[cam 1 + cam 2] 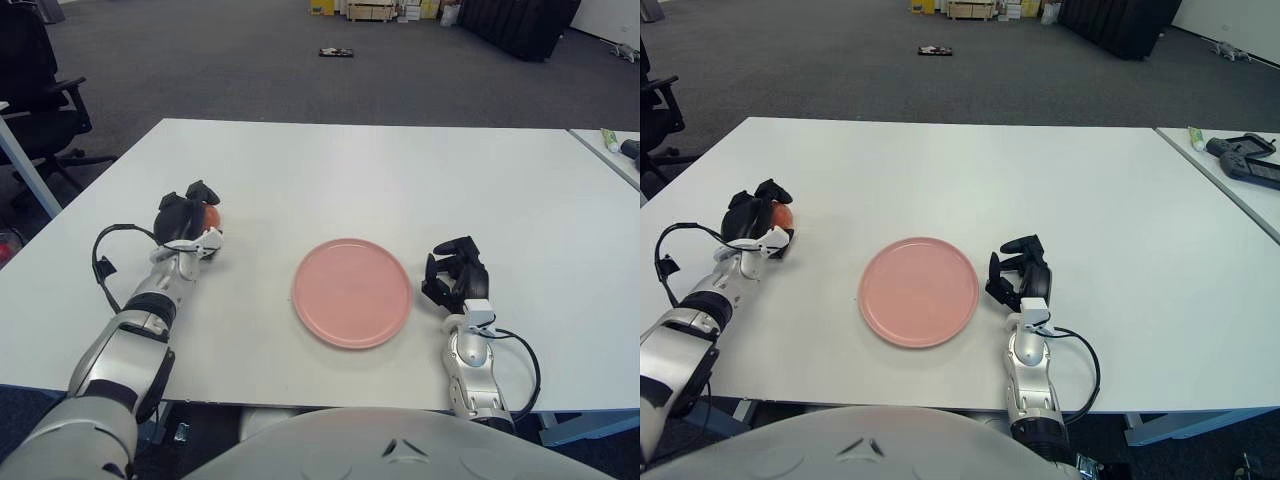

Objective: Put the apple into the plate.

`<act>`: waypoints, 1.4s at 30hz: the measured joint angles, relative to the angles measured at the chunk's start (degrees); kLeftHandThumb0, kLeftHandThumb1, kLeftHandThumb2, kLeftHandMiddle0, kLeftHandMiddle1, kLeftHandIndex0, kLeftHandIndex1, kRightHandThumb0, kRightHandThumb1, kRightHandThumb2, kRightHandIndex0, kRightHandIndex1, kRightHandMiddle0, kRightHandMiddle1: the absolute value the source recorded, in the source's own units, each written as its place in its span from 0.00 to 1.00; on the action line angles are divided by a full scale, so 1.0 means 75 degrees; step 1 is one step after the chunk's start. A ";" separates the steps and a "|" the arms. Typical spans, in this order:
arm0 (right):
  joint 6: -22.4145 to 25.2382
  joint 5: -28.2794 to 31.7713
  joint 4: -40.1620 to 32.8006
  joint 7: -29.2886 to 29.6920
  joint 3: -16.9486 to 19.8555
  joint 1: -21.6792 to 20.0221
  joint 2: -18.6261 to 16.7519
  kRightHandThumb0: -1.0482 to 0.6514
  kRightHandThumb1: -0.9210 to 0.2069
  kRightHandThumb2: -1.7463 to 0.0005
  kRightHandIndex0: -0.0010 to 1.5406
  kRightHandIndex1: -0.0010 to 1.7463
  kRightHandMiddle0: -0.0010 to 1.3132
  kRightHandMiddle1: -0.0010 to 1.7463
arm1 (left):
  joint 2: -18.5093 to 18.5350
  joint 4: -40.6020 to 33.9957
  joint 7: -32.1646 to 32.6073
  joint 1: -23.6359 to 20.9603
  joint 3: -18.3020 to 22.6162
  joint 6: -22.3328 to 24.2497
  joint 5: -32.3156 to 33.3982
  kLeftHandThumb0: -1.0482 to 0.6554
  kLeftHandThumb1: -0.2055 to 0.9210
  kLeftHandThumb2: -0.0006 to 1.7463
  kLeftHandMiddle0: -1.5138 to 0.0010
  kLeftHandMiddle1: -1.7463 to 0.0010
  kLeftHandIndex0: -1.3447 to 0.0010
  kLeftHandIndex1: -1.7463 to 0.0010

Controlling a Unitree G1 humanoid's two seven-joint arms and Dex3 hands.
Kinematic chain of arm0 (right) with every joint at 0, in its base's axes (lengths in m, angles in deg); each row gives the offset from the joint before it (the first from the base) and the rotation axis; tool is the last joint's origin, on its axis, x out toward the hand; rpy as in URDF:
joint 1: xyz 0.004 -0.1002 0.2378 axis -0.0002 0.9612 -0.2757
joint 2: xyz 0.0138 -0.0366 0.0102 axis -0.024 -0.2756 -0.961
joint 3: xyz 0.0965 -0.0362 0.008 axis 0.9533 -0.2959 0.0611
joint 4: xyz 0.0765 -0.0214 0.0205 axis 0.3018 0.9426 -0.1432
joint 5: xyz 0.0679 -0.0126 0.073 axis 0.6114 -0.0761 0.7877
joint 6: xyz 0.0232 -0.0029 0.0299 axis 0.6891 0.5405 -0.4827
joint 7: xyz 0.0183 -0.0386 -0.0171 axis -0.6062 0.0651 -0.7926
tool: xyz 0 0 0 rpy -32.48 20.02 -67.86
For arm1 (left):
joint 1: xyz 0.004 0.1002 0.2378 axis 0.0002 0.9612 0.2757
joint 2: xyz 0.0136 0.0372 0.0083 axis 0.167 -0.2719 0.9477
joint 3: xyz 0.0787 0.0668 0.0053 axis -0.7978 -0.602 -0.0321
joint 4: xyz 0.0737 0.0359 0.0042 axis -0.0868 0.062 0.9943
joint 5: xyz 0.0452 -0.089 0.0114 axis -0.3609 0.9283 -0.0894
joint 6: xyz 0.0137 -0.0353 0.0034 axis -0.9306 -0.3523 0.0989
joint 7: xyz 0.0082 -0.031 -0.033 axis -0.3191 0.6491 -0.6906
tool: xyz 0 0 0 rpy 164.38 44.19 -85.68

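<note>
The apple [209, 215] is in the left part of the frame, at mid height, with the white table [400, 180] around it. Only a small red patch of it shows, because the left hand [186, 215] covers most of it. The black fingers [202, 190] of that hand are curled over the top and sides of the apple, pinching it between them. Whether the apple is lifted clear of the table surface or resting on it cannot be determined.

The left forearm runs from the hand down to the lower left corner of the frame, with a black cable [103, 255] looped beside it.

The pink plate [352, 292] lies flat on the table at the centre of the frame, well apart from the apple and to its right. Nothing lies in it.

The right hand [455, 275] shows just beside the right edge of the plate, not touching it. Its fingers are curled loosely inward and hold nothing. Its forearm extends down toward the bottom edge of the frame.

In the upper left corner, an office chair [35, 80] stands on the grey floor beside the table. In the upper right of the right eye view, a second table carries a black controller [1248, 160].
</note>
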 measured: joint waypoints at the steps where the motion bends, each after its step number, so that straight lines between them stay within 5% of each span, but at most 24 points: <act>1: -0.0002 0.0000 0.0001 -0.0001 0.0002 -0.0002 0.0000 0.38 0.27 0.46 0.65 1.00 0.29 1.00 | 0.0009 -0.0091 0.0000 0.0041 0.0006 -0.0002 -0.0011 0.61 0.29 0.87 0.48 0.06 0.61 0.00; 10: -0.0012 -0.0014 -0.0005 0.0002 0.0012 -0.0011 0.0002 0.38 0.27 0.46 0.64 1.00 0.30 1.00 | -0.0040 -0.1369 0.0087 0.0674 0.0288 0.0024 0.0042 0.61 0.37 0.83 0.55 0.01 0.65 0.00; 23: -0.0026 -0.0017 0.0028 0.0010 0.0013 -0.0041 0.0002 0.38 0.27 0.46 0.63 1.00 0.30 1.00 | -0.0144 -0.4466 0.0239 0.1740 0.1011 0.0434 -0.0015 0.61 0.22 0.93 0.48 0.00 0.54 0.01; 33: 0.0010 -0.0052 0.0012 0.0022 0.0008 -0.0032 0.0002 0.38 0.28 0.45 0.64 1.00 0.30 1.00 | -0.0434 -0.6589 0.0207 0.2668 0.1247 0.0604 -0.0252 0.61 0.21 0.95 0.47 0.00 0.54 0.00; 42: 0.0028 -0.0071 0.0017 0.0017 -0.0022 -0.0040 0.0010 0.38 0.29 0.44 0.64 1.00 0.31 1.00 | -0.0824 -0.7583 0.0195 0.3176 0.0926 -0.0334 -0.0677 0.61 0.20 0.95 0.47 0.00 0.54 0.00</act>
